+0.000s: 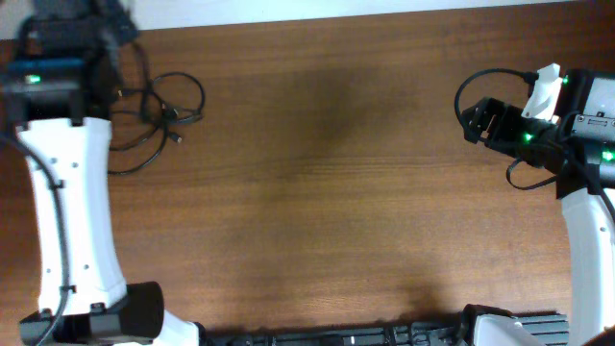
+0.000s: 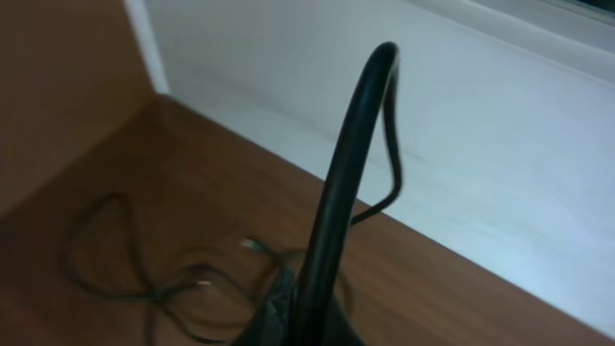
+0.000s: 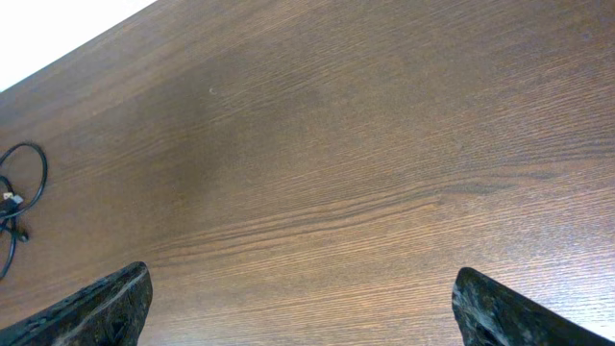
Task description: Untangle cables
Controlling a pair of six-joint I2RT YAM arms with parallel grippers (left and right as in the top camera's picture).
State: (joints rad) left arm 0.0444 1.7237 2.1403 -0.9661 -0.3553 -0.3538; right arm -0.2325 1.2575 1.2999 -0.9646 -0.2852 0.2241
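Note:
The cables [image 1: 159,108] lie as loose black loops with small plug ends near the table's far left corner. They show again in the left wrist view, cables [image 2: 115,274], and at the left edge of the right wrist view, cables [image 3: 21,192]. My left gripper [image 2: 307,322] hangs well above them and is shut on one cable [image 2: 351,144]. That cable arcs up close to the camera and drops back to the table. Overhead, the left gripper [image 1: 106,34] is a blur at the top left. My right gripper [image 3: 303,293] is open with nothing in it, over bare wood at the far right [image 1: 473,117].
The wooden table [image 1: 317,192] ends at a white wall just beyond the cables. Thicker black wires [image 1: 480,82] loop off the right arm. A dark rail [image 1: 384,336] runs along the near edge.

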